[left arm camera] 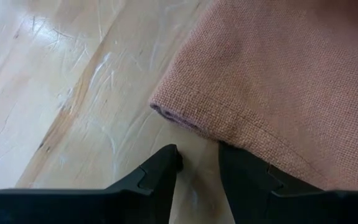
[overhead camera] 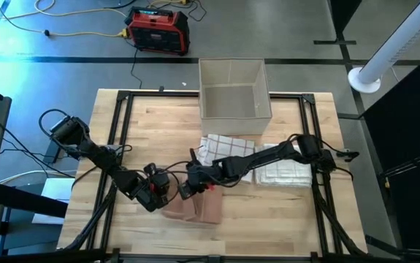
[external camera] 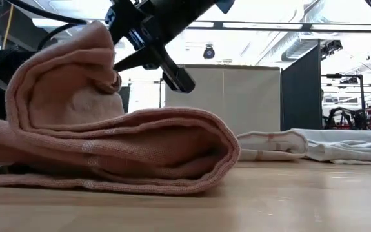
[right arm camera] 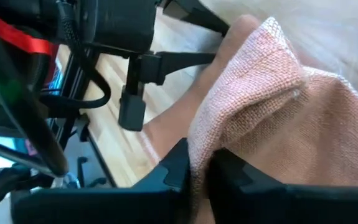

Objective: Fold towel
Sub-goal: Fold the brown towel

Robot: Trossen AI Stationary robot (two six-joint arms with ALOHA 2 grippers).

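A pink towel [overhead camera: 199, 208] lies folded in layers near the table's near edge. In the low view its left part [external camera: 62, 84] is raised into a hump, while the folded rest [external camera: 172, 151] lies flat on the wood. My right gripper [overhead camera: 186, 188] reaches in from the right and is shut on that raised part. My left gripper [overhead camera: 155, 196] sits just left of the towel, open and low over the table. Its fingers [left arm camera: 160, 171] stand just short of a towel corner [left arm camera: 166, 112]. I cannot tell whether they touch the hem. My right gripper [right arm camera: 200, 162] pinches a raised fold of the pink towel [right arm camera: 228, 124] between its two fingers, at the towel's left part. The cloth bunches up above the fingers, so several layers seem caught. That part is lifted off the table; the rest of the towel lies on the wood.
Two white checked towels [overhead camera: 224, 150] [overhead camera: 283, 169] lie behind and to the right of the pink one, under the right arm. An open box [overhead camera: 233, 89] stands at the far edge. Bare wood [overhead camera: 268, 219] shows near the front right.
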